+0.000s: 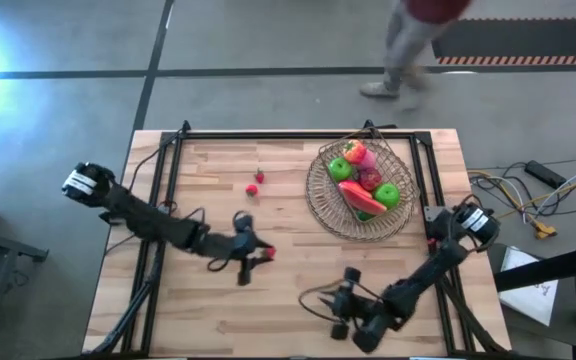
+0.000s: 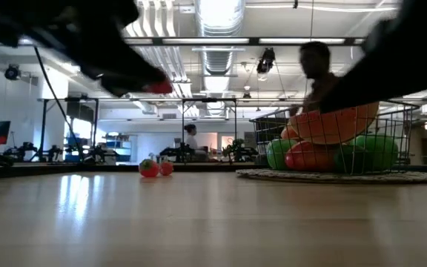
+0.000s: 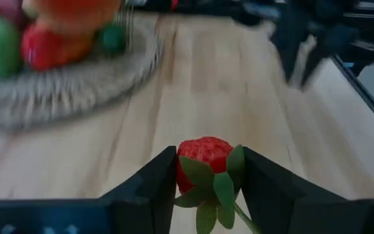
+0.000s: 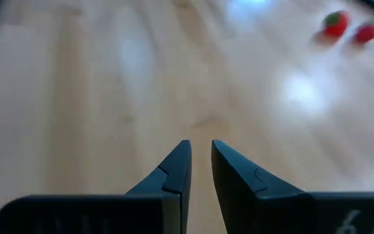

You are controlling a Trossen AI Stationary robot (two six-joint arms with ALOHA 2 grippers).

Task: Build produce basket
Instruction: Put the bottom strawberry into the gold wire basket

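The dark wire basket (image 1: pixel 318 192) stands on a round tan mat at the table's far right, holding green apples, a red pepper and other produce (image 1: pixel 366 182). It also shows in the left wrist view (image 3: pixel 63 84) and the low view (image 2: pixel 332 176). Two small strawberries (image 1: pixel 255 183) lie on the table left of it and show in the low view (image 2: pixel 154 168). My left gripper (image 1: pixel 264 252) is at mid-table, shut on a third strawberry (image 3: pixel 203 156). My right gripper (image 4: pixel 200 153) is near the table's front edge, empty, its fingers shut but for a narrow slit. My left gripper pinches the strawberry's two sides (image 3: pixel 186 159) between its two fingers. The red body points away from the wrist, and the green leaves and stem (image 3: pixel 216 192) point back toward it. The fingers reach roughly level toward the table's right. The strawberry is lifted clear of the table (image 2: pixel 159 87).
Bare wood lies between my left gripper and the basket. My right arm (image 1: pixel 418 285) reaches in from the right, near the front. Black frame rails (image 1: pixel 268 137) run along the table's far edge and sides. A person (image 1: pixel 408 40) walks beyond the far edge.
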